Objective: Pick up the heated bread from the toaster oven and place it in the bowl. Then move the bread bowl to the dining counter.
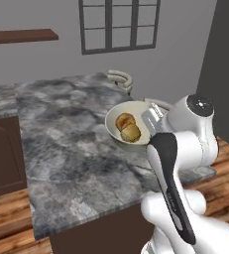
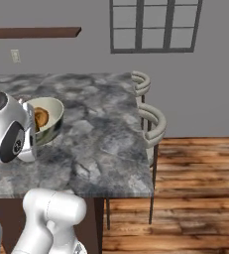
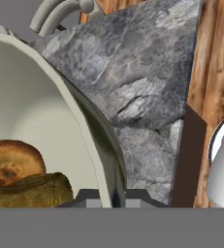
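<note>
The dining counter (image 1: 71,149) is spreading wide across the room, its grey-veined marble top sitting on a dark brown base, with wooden floor (image 2: 195,198) showing beyond its edges. Two pale curved-back stools (image 2: 153,124) are standing along its right side, under the window (image 2: 153,25). The white arm (image 1: 185,163) is reaching over the near edge of the marble.

The bowl (image 1: 117,113), pale cream and thin-walled, is hanging tilted over the counter; whether its bottom is touching the marble I cannot tell. The gripper (image 3: 108,198) is pinching the bowl's rim, one dark fingertip inside the wall and the other outside, jaws drawn narrow with only the thin wall between them.

Inside the bowl two pieces are lying against each other: the rounder orange-brown bun (image 1: 124,120) and, just beside it, the heated bread (image 1: 131,132), a small lumpy golden roll.
</note>
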